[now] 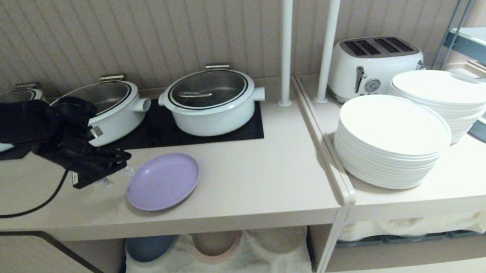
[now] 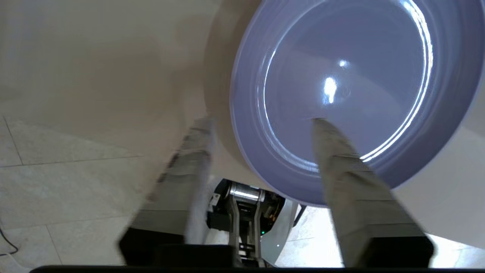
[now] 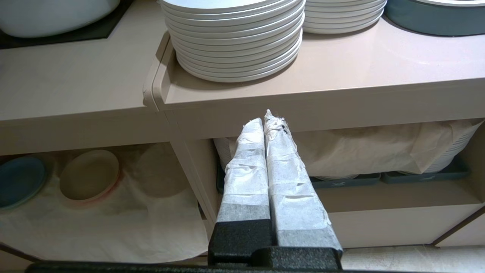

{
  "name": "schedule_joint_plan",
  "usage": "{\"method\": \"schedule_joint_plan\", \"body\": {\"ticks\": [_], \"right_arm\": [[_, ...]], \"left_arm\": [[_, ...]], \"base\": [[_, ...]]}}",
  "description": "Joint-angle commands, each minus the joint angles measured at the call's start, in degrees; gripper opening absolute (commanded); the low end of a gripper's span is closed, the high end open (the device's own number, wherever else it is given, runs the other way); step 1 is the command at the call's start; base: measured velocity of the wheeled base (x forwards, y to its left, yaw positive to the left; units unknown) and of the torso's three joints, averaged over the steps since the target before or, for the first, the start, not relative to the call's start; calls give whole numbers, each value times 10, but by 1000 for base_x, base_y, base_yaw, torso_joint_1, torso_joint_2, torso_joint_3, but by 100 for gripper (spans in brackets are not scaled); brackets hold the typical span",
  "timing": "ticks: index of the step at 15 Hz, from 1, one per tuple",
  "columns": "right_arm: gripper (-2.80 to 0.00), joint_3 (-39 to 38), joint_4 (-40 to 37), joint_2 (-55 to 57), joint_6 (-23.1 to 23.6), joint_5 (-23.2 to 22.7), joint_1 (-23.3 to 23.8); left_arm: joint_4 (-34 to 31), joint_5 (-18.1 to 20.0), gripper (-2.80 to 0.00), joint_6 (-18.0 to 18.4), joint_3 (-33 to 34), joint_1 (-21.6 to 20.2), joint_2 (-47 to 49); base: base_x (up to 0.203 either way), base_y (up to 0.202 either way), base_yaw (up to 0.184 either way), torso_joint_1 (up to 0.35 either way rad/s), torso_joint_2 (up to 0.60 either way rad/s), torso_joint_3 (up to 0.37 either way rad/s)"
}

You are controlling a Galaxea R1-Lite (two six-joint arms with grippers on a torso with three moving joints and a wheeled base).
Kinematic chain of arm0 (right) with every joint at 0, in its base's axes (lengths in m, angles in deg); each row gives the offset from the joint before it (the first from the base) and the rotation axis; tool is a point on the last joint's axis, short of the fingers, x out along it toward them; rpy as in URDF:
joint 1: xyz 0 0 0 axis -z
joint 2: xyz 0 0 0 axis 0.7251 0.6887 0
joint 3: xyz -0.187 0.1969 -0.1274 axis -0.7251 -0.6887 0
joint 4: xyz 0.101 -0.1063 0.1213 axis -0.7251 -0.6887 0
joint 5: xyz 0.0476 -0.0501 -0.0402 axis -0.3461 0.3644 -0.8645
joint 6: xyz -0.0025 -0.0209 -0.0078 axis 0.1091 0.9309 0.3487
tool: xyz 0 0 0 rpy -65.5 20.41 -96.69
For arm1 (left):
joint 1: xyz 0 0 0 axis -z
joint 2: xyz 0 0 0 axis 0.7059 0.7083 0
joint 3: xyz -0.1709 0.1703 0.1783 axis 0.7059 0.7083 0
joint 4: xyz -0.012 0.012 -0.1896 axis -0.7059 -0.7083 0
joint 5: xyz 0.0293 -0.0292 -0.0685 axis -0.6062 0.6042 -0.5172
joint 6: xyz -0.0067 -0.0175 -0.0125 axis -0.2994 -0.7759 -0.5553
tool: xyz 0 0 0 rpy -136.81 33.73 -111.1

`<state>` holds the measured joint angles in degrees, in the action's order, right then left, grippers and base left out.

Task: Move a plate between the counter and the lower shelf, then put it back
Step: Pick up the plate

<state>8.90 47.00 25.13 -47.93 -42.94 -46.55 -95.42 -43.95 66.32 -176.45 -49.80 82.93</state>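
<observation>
One lavender plate (image 1: 163, 181) lies flat on the beige table (image 1: 247, 184), near its front edge and just in front of the black hob panels (image 1: 189, 130). Behind it stand three white pots (image 1: 211, 102) with glass lids; the leftmost is mostly hidden by the left arm. On the paler top to the right sit two stacks of large white plates (image 1: 391, 141) and one white four-slot toaster (image 1: 375, 65). No writing can be read anywhere.

In the lower shelf (image 1: 219, 261) under the table, a wrinkled white cloth (image 1: 211, 271) carries three small plate stacks: one blue (image 1: 149, 248), one beige-pink (image 1: 215, 243), and one pale one at the right, partly under cloth.

The left end effector (image 1: 117, 177) sits at the plate's left rim. In the left wrist view its two taped fingers (image 2: 350, 178) stand parted, one over the plate's inner face and the other outside the rim over the table; whether either touches the plate cannot be told, and nothing is clamped between them.

The right end effector (image 3: 265, 121) hangs in front of the cabinet, below the table's edge, its two taped fingers pressed together with nothing between them.
</observation>
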Motion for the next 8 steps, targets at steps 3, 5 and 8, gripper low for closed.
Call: {"method": "schedule_joint_plan", "body": {"ticks": [3, 5, 8], "right_arm": [[-280, 0, 0, 0, 0, 0, 1], [-280, 0, 0, 0, 0, 0, 0], [-280, 0, 0, 0, 0, 0, 0]], "left_arm": [[-3, 0, 0, -9, -30, 0, 24], [-4, -2, 0, -12, -36, -2, 35], [-4, -7, 0, -6, -36, -4, 44]], "base": [[0, 0, 0, 0, 0, 0], [0, 0, 0, 0, 0, 0], [0, 0, 0, 0, 0, 0]]}}
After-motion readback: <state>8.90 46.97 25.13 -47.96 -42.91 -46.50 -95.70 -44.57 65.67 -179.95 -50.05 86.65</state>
